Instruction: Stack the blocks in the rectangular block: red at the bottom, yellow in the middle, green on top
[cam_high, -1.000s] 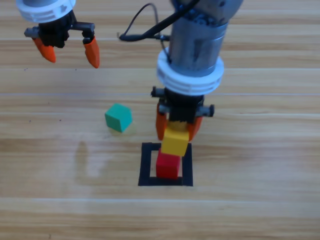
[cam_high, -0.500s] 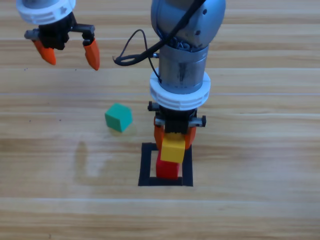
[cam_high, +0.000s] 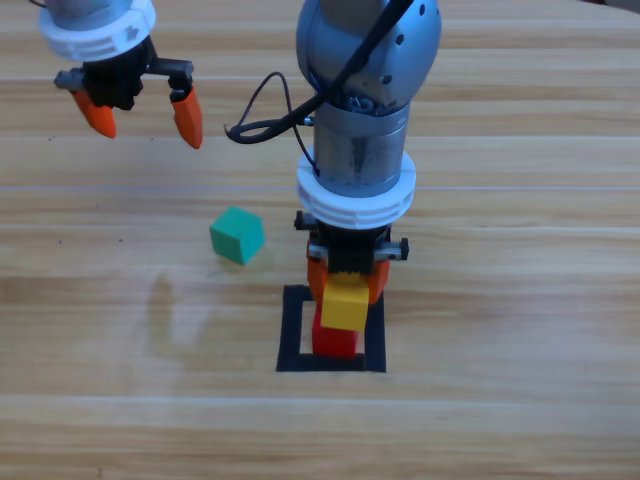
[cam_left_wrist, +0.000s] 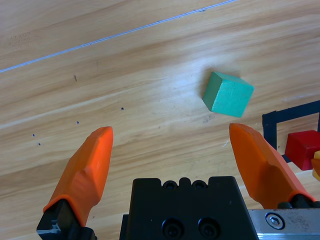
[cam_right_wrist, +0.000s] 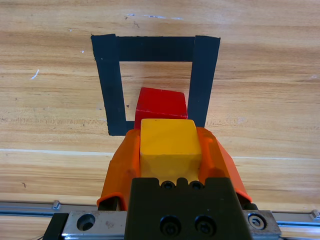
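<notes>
Over the black tape frame (cam_high: 292, 330), my right gripper (cam_high: 347, 282) has its fingers clamped on the yellow cube (cam_high: 344, 304), directly above the red cube (cam_high: 335, 339) inside it. My left gripper (cam_high: 143, 108) hangs spread apart, well away from the teal-green cube (cam_high: 237, 235) on the worktop (cam_high: 520, 300).

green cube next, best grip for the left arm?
Take the green cube from above, left gripper open, jaws on two opposite flat sides. It lies alone on the table, turned askew to the tape frame, so probably rotate the wrist to match its faces first.
</notes>
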